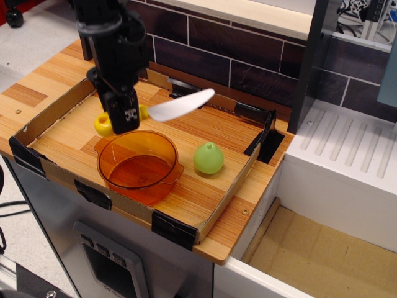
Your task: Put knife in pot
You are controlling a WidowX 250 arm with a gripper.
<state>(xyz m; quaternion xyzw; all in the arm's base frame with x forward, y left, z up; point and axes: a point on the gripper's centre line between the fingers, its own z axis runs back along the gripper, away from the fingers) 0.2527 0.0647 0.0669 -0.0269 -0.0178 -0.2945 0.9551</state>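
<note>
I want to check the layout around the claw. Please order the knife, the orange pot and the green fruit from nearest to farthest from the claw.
1. knife: held in the claw, blade pointing right.
2. orange pot: just below the claw, at the tray's front.
3. green fruit: farthest, to the right of the pot.

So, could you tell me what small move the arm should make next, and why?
Probably shift a little toward the pot's centre, then lower. The pincer grips the knife by its handle over the pot's back rim, and the blade juts out to the side past it.
</note>
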